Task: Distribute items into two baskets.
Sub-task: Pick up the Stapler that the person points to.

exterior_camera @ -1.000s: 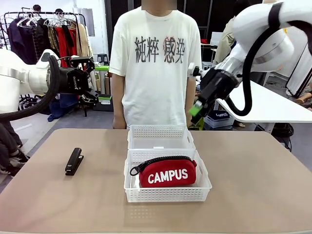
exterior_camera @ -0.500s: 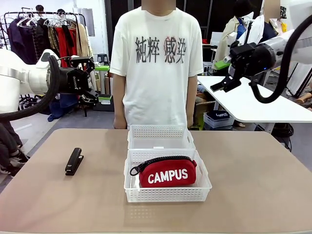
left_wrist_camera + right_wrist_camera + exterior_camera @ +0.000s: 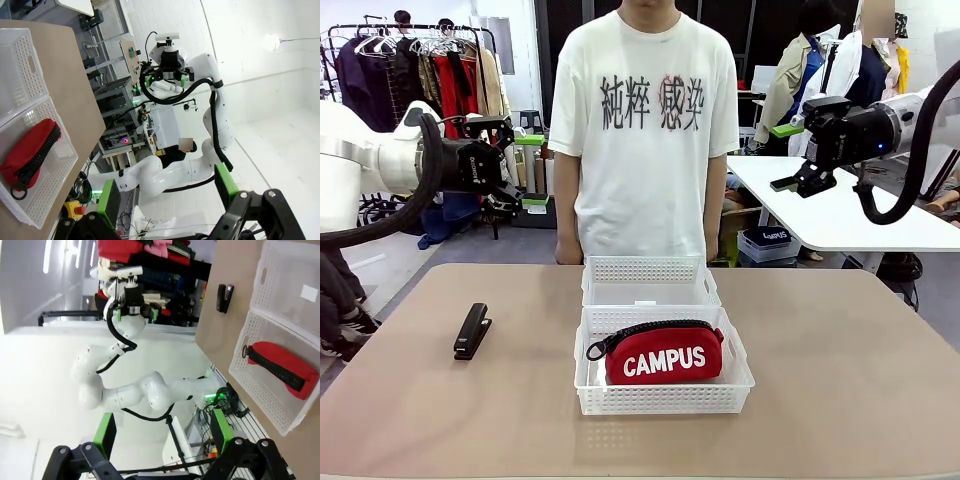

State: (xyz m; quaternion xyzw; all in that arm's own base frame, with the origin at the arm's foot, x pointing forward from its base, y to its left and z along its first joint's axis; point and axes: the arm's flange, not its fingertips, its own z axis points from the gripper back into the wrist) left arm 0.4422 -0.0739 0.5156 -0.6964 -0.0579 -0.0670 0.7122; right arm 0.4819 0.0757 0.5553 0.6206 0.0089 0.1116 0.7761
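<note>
At 9 o'clock on the table [image 3: 840, 380], the stapler [image 3: 472, 331] lies 12-to-6, nearest the left hand [image 3: 510, 162], its jaws apart.

A robotics lab: white robot arm [image 3: 355, 160], work table [image 3: 840, 380], clothes rack [image 3: 420, 65].

The red pouch [image 3: 30, 152] lies in one white basket [image 3: 56, 184], with the other basket [image 3: 22, 60] touching it. The fingers [image 3: 108, 198] of the left gripper [image 3: 167, 192] stand wide apart.
</note>
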